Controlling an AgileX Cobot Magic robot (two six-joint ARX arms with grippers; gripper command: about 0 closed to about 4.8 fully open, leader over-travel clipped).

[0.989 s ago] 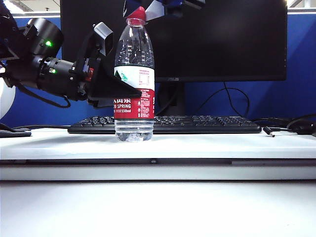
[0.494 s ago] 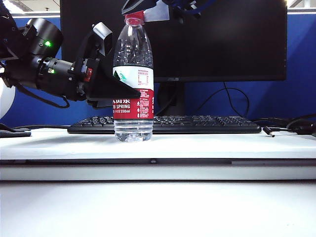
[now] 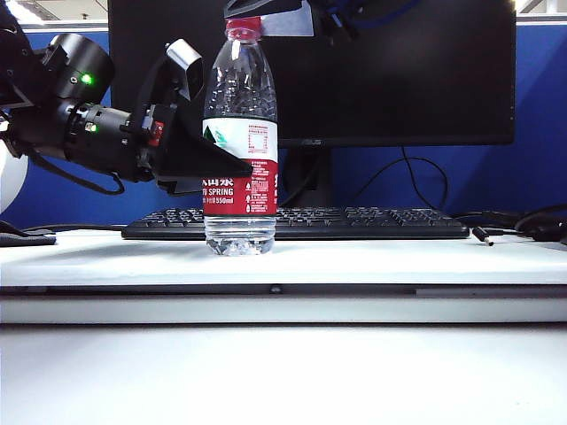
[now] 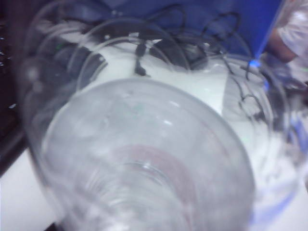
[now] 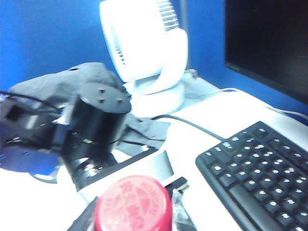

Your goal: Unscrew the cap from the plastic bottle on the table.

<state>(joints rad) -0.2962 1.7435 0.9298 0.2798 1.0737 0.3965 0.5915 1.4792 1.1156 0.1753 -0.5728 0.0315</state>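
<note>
R gripper clamped on cap; L gripper clamped round plastic bottle at label height.

Bottle upright on table, left of centre, near edge of keyboard. Risk: L grip slips, body spins w/ cap, thread won't break. R pad contact prob. shallow; view blurred.

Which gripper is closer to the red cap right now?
Right. The right gripper is on the cap atop the bottle; the left gripper clamps the plastic bottle lower down, at its label.
</note>
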